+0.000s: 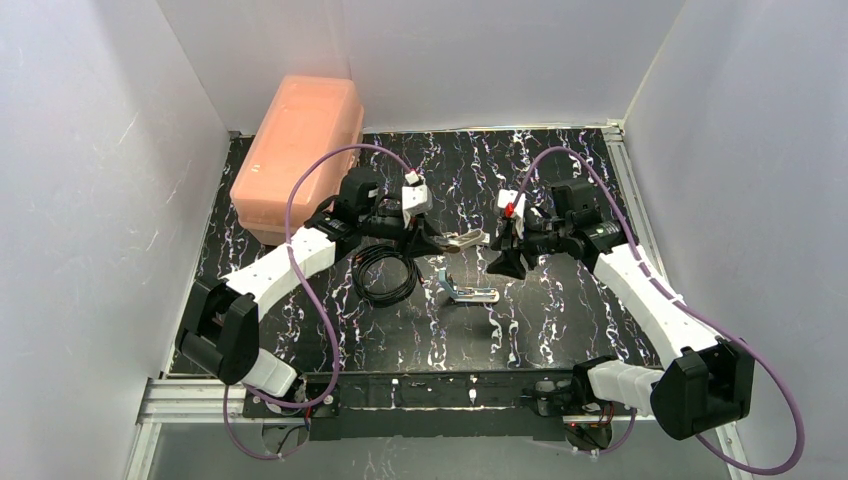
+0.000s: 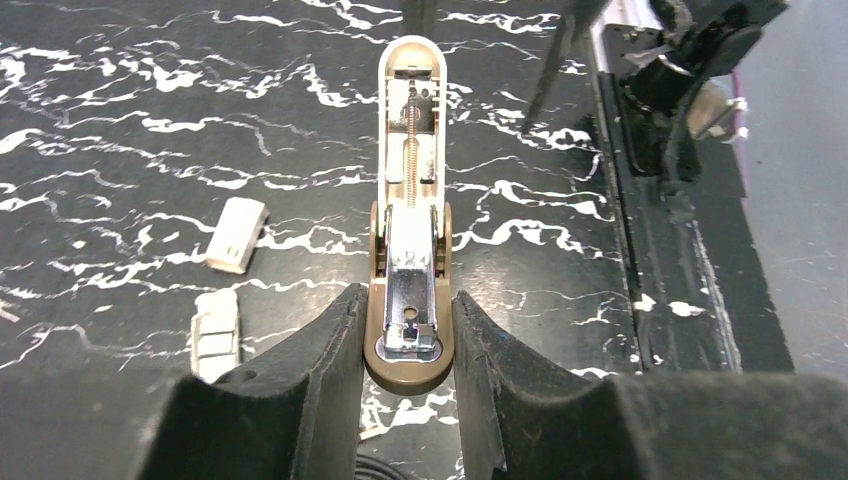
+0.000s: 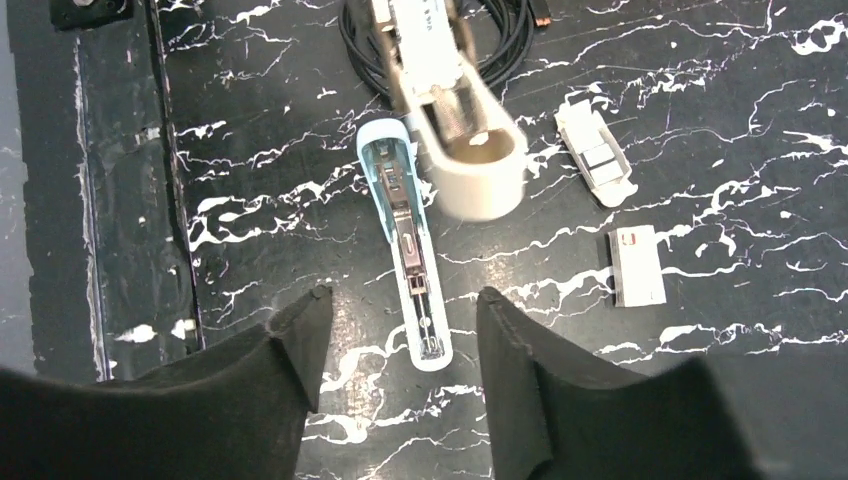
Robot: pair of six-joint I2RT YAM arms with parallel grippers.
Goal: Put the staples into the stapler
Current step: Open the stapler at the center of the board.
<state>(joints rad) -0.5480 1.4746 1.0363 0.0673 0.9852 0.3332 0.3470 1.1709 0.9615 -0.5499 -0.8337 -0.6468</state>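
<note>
The right tool (image 3: 400, 297) has two matte black, wedge-shaped fingers that are spread apart and grip nothing. Just past their tips, in line with the gap between them, the light-blue stapler (image 3: 405, 240) lies on the worktop (image 3: 700, 100). It is a slim, glossy plastic oblong with rounded ends. It lies open, with a bright silver metal channel running down its middle, and neither finger touches it. The worktop is smooth and black, streaked with white marble-like veins.

Off to the right of this tool, in its own view, a small white block (image 3: 635, 265) with a red mark lies flat. A little farther out are what look like the staples (image 3: 597, 155), grey segments in a shallow pale tray.

Beyond the light-blue stapler's far end, a beige stapler (image 3: 470, 160) hangs above the worktop. Its rounded cream tip overlaps the edge of the blue shell and hides part of it. The left tool (image 2: 408, 300) holds this one, its black fingers pressed against both sides of the brown rounded base. Between those fingers sits a chrome magazine. A thin coil spring and the cream lid stretch out flat, away from the tool.

Farther still, a coil of black cable (image 3: 350, 40) lies on the worktop. Behind the left tool, at the back, stands a salmon-pink, translucent plastic box (image 1: 300, 140) with rounded corners.
</note>
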